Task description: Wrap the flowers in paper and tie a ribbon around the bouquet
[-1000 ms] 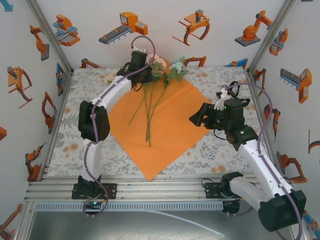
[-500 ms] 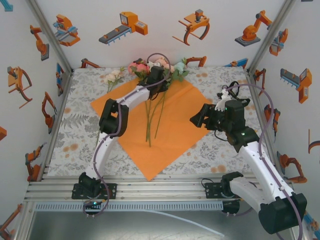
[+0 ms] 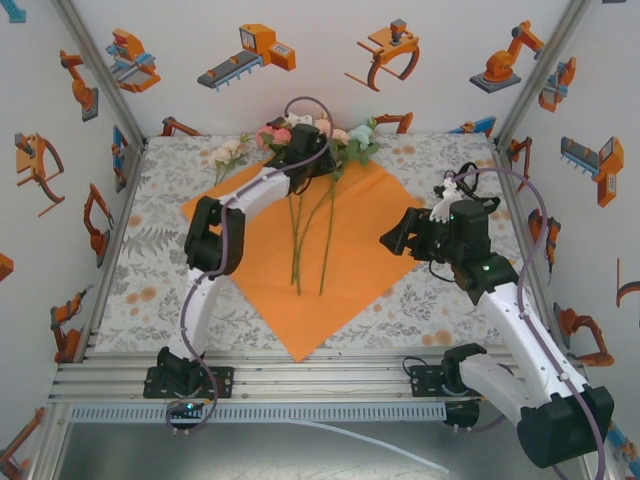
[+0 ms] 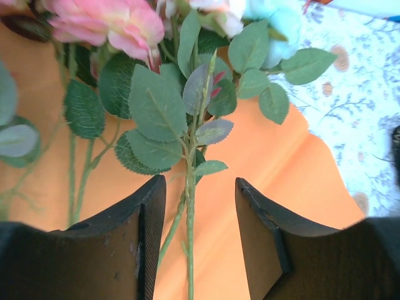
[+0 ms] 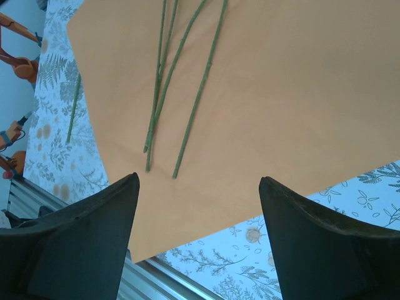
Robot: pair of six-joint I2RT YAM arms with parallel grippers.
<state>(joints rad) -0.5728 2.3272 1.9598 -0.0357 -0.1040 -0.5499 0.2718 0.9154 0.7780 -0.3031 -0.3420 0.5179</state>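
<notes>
Robot lab enclosure, aluminium frame, white walls printed with orange robot cartoons

light: bright, even | shadows: soft | focus: nearest flowers slightly blurred

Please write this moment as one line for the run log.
flowers: lying on paper, unwrapped | left pincer: open, astride one stem | right pincer: open, above paper

Floral tablecloth, robot-print walls, alu rails, poss. white tube.
</notes>
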